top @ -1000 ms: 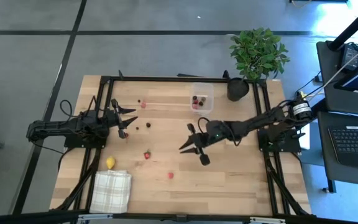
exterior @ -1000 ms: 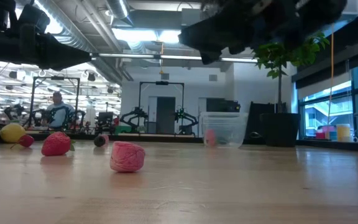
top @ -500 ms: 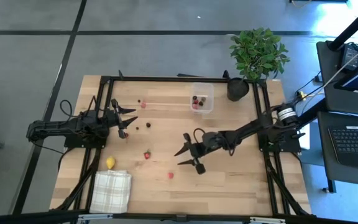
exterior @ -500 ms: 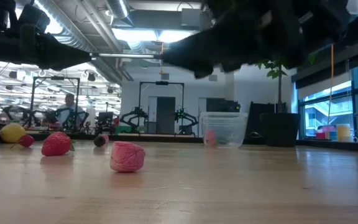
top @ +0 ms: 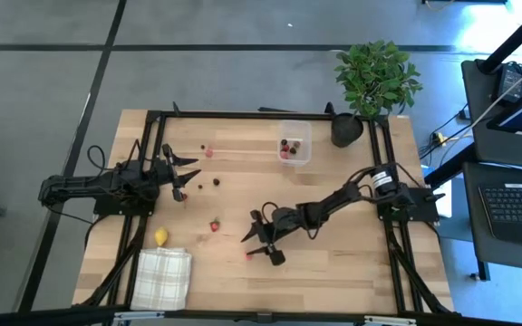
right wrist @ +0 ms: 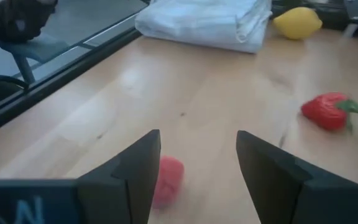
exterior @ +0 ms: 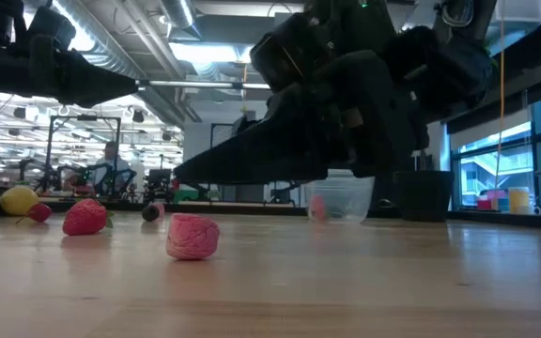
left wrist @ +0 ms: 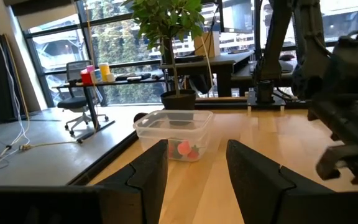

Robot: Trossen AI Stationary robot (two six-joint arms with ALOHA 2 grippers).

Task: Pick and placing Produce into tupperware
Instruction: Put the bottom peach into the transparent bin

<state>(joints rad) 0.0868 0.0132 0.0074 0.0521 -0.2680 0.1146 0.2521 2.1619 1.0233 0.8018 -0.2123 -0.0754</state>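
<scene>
Right gripper (top: 259,239) is down low over the worktop (top: 333,263), jaws spread and nothing between them, lined up on the pink berry piece (top: 247,255) lying just ahead of its fingers (right wrist: 143,163); by the look of it, this is the reach for the next piece of produce. In the right wrist view that pink piece sits just ahead of the gap between the two fingers, close to one of them, so the next move calls for a small shift forward and a touch sideways to centre it, then a gentle close on something small and round that may roll off. The clear tupperware (top: 294,141) waits at the far edge near the potted plant (top: 374,80), with a few red and dark pieces already inside, so a carry back across the worktop follows. A red strawberry (top: 214,225), the yellow lemon (top: 160,237) beside the checked cloth (top: 163,277) and several small dark berries are yet to be collected. Left gripper (top: 186,175) waits on its own side, fingers parted, empty. In the low view the right arm blocks little of the tupperware; how many pieces lie inside is hard to count.
</scene>
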